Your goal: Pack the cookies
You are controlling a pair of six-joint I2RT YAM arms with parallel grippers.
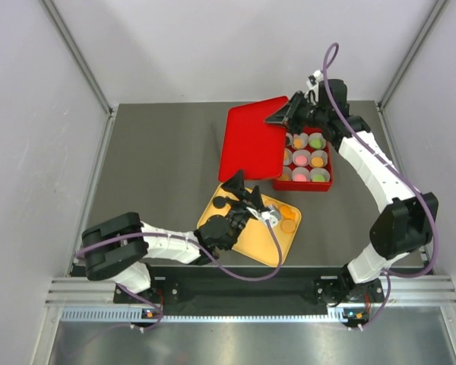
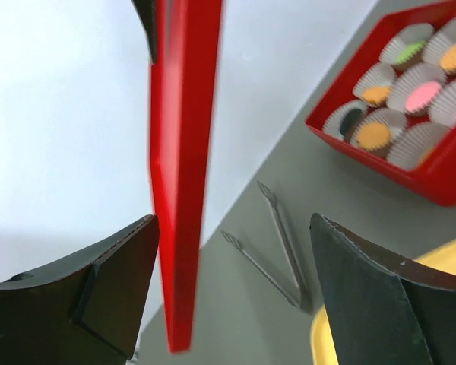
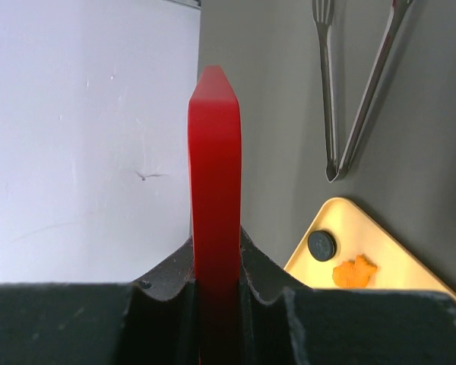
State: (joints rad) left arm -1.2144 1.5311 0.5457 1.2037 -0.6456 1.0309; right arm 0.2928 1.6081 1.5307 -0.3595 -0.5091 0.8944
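My right gripper (image 1: 280, 118) (image 3: 215, 243) is shut on the edge of the red lid (image 1: 252, 137) (image 3: 215, 167) and holds it tilted above the table. The red box (image 1: 328, 163) (image 2: 387, 163) beside it holds white paper cups with orange, pink, green and dark cookies (image 1: 301, 158) (image 2: 423, 94). A yellow tray (image 1: 247, 237) (image 3: 342, 224) carries a black cookie (image 1: 221, 202) (image 3: 321, 245), orange cookies (image 1: 287, 220) and a broken orange piece (image 3: 354, 271). My left gripper (image 1: 245, 192) (image 2: 232, 219) is open above the tray. The lid's lower corner (image 2: 181, 228) hangs between its fingers, untouched.
Metal tongs (image 2: 281, 243) (image 3: 349, 91) lie on the grey table between the tray and the back wall; the lid hides them in the top view. White walls stand on three sides. The box sits at the back right, the tray at the near centre.
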